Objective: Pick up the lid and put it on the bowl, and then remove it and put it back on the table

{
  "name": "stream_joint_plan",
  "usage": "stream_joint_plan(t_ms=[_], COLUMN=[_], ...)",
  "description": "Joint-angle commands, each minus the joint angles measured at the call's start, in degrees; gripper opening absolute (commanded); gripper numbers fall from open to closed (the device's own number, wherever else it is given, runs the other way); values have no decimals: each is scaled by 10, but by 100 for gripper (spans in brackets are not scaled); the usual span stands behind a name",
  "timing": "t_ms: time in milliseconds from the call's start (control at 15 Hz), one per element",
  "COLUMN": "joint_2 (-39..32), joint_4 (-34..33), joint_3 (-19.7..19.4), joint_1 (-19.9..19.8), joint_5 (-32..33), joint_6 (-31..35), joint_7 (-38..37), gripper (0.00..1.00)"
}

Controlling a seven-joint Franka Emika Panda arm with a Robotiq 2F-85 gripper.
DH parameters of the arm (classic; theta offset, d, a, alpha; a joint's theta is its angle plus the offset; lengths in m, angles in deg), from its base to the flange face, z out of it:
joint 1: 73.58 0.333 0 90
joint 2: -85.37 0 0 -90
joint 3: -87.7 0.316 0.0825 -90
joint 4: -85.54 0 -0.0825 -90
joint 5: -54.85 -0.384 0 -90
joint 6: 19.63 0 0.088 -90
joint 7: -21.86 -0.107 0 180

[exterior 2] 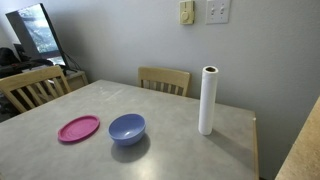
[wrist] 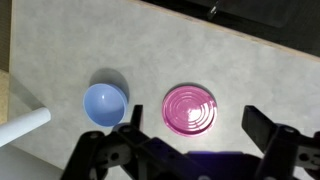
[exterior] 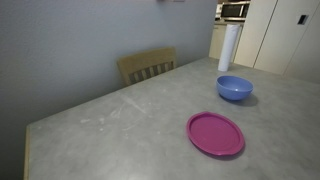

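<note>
The magenta-pink lid (exterior: 215, 133) lies flat on the grey table (exterior: 120, 125), apart from the blue bowl (exterior: 235, 88). Both exterior views show the lid (exterior 2: 78, 128) and the bowl (exterior 2: 127, 127) side by side on the table (exterior 2: 190, 155). In the wrist view the lid (wrist: 190, 109) sits right of the bowl (wrist: 104, 102). My gripper (wrist: 195, 125) is open and empty, high above the table, with the lid between its fingers in the picture. The arm does not show in the exterior views.
A white paper-towel roll (exterior 2: 208, 100) stands upright on the table near the bowl; it also shows in an exterior view (exterior: 229, 47) and in the wrist view (wrist: 22, 127). Wooden chairs (exterior 2: 164, 80) (exterior: 147, 66) stand at the table's edges.
</note>
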Motion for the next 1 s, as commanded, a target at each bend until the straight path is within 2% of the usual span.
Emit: stream_joint_plan(t_ms=[0,533,800,867,933], joint_2=[-37,-164,-224,-229,-205], joint_4=[16,15,5,3,17], joint_3=[-9,-19,-18,-20,-21], joint_1=[11,8,13,14,16], joint_5=[3,4,7,7,2], joint_6=[55,175,191,188,181], joint_7=[-9,-5,0,0,-2], gripper=[100,100,100,100,100])
